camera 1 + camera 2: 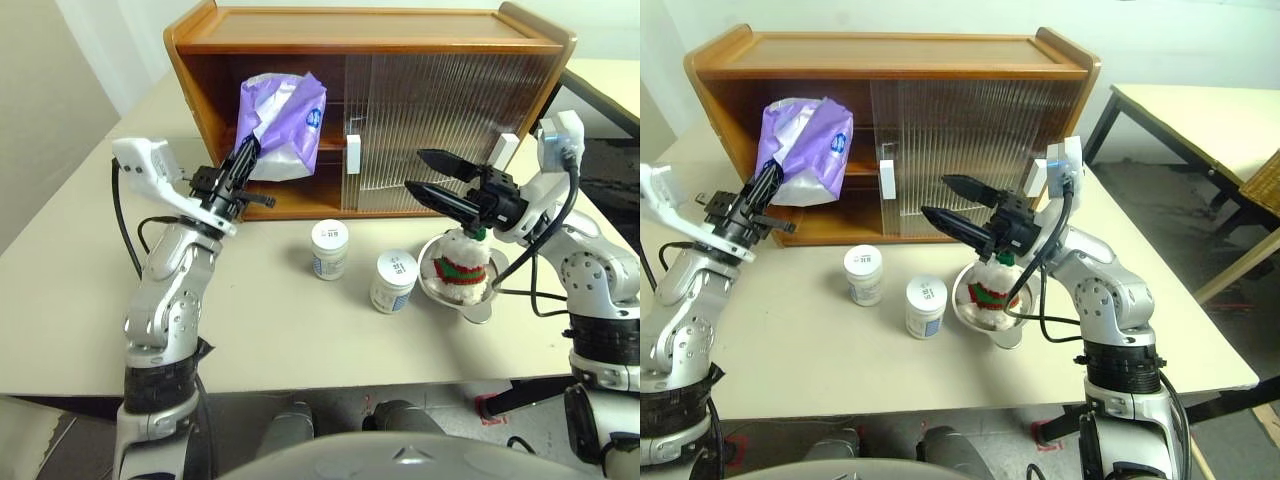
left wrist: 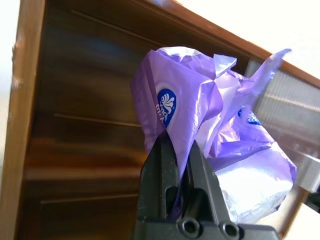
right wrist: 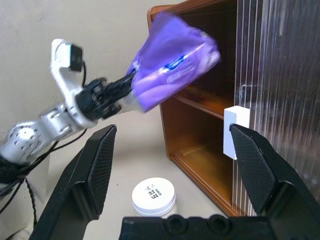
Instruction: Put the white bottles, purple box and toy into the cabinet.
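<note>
Left end effector (image 1: 243,157) pinching purple box (image 1: 283,125) | right end effector (image 1: 432,176) spread above toy (image 1: 459,264)

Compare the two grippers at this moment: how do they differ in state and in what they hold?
The left gripper is shut on the purple box, held up before the cabinet's open left side; the right gripper is open and holds nothing. The left is at the cabinet; the right hangs above the toy. Both have two black fingers.

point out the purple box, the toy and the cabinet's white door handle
purple box (image 1: 285,125), left eye view, on its crumpled purple wrap beside the logo.
toy (image 1: 459,268), left eye view, on its red-and-green striped band.
white door handle (image 1: 352,155), left eye view, on its flat front.
</note>
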